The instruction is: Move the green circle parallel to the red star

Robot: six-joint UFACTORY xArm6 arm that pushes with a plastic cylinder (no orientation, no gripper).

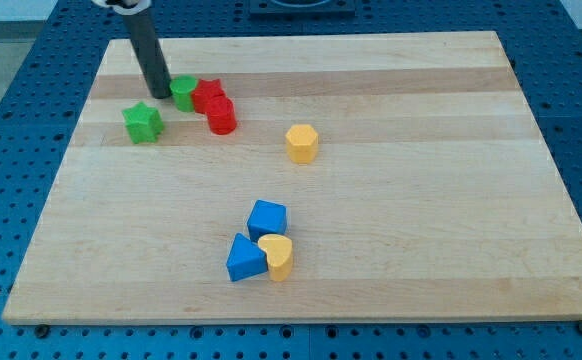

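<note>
The green circle (pixel 183 92) sits near the board's upper left, touching the red star (pixel 208 95) on its right. My tip (pixel 158 95) rests just to the left of the green circle, touching or nearly touching it. The dark rod rises from it toward the view's top left.
A red cylinder (pixel 221 116) lies just below the red star. A green star (pixel 143 123) sits below left of my tip. A yellow hexagon (pixel 302 143) is mid-board. A blue cube (pixel 267 218), a blue triangle (pixel 244 259) and a yellow heart (pixel 277 256) cluster near the bottom of the wooden board (pixel 421 200).
</note>
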